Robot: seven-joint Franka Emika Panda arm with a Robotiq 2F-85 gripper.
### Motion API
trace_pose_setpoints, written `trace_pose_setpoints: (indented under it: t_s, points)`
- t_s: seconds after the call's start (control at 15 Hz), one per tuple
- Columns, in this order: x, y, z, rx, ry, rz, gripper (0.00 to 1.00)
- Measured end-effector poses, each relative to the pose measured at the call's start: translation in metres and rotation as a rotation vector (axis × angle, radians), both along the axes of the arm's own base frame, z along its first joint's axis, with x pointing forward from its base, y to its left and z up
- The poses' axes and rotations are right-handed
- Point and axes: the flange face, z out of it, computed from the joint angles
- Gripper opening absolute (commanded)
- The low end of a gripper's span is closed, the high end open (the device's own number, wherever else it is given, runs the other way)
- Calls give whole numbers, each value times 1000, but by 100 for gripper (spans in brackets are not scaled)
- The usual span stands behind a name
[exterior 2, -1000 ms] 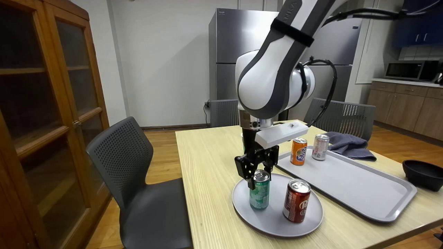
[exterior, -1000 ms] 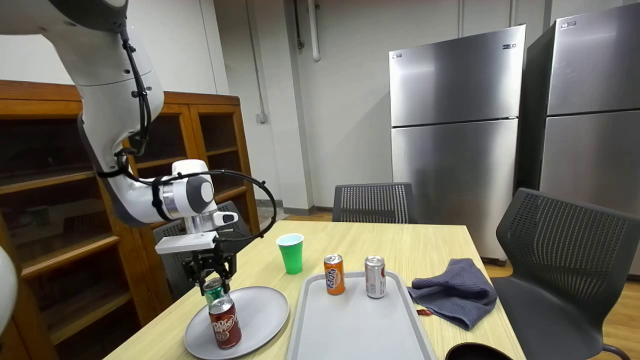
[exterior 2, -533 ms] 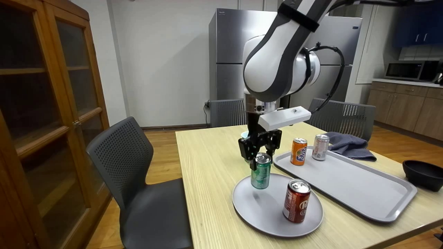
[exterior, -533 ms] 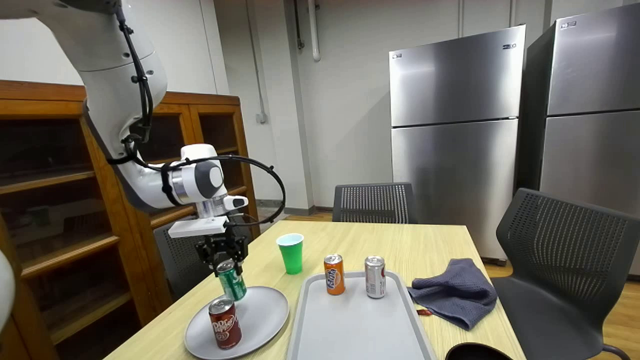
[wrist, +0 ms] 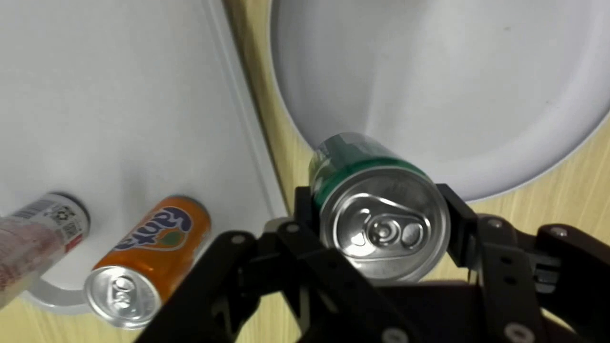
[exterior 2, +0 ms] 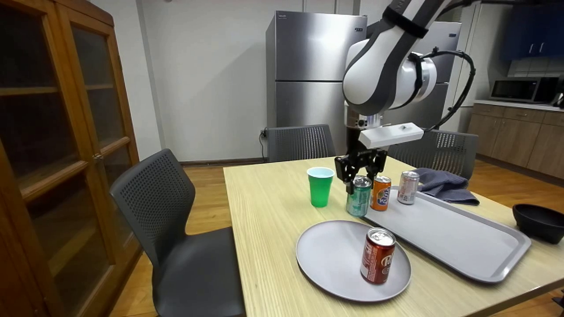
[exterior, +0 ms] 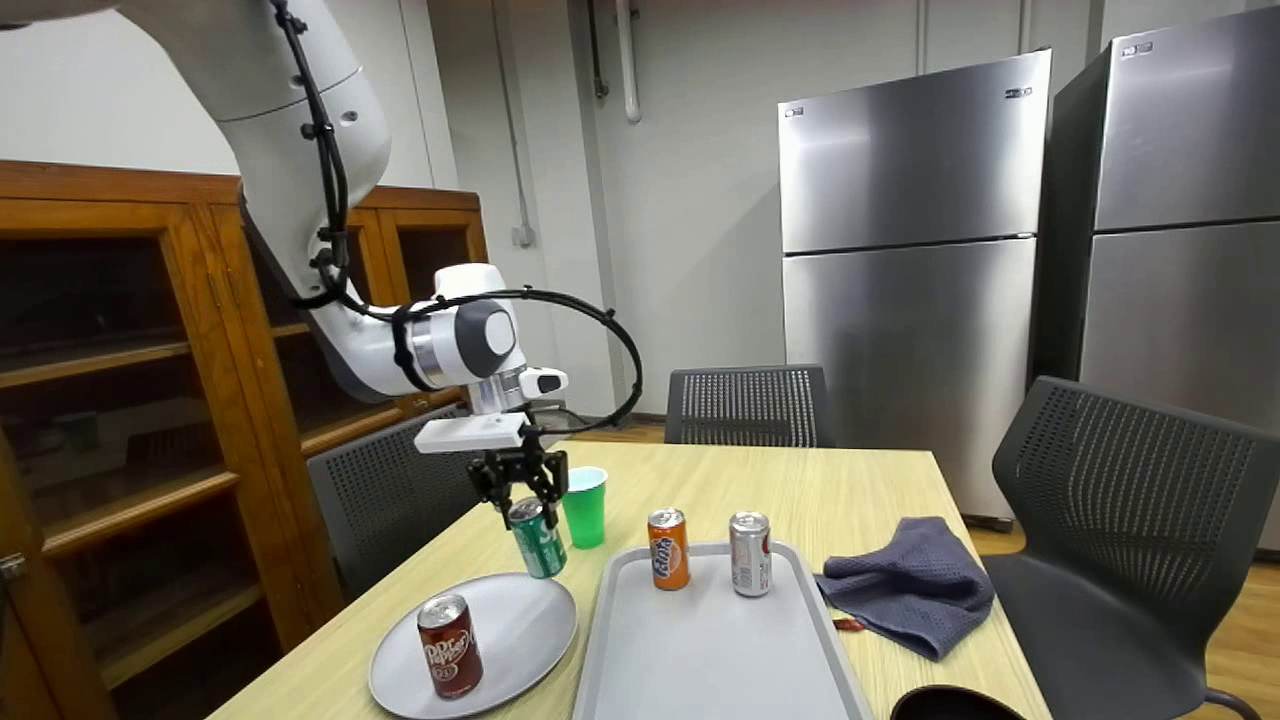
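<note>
My gripper [exterior: 529, 508] is shut on a green soda can [exterior: 541, 550], with a black finger pressed to each side near its top, as the wrist view shows. In that view the silver lid of the green can [wrist: 381, 233] faces the camera. The can hangs upright or slightly tilted above the table, between a round grey plate [exterior 2: 335, 259] and a grey tray [exterior 2: 462, 237]. A dark red Dr Pepper can [exterior 2: 378, 256] stands on the plate. On the tray stand an orange Fanta can [wrist: 152, 233] and a silver can [wrist: 45, 233].
A green cup [exterior 2: 320, 189] stands close beside the held can. Beyond the tray lies a dark blue cloth [exterior: 915, 590], with a small red item [exterior: 848, 624] near it. A black bowl [exterior 2: 539, 222] sits by the tray. Chairs [exterior: 1120, 540] surround the table.
The gripper has lifted the green can off the plate and carried it past the plate's edge, towards the cup and the tray. The other cans have stayed put.
</note>
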Motion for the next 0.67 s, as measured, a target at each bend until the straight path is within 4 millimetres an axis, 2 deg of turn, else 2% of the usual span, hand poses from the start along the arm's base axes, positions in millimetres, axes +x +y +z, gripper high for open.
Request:
trace_pose_setpoints:
  t_s: [0.33, 0.67]
  points:
    - [2, -74, 1, -16, -3, -95, 38]
    - [-4, -133, 2, -30, -2, -193, 38]
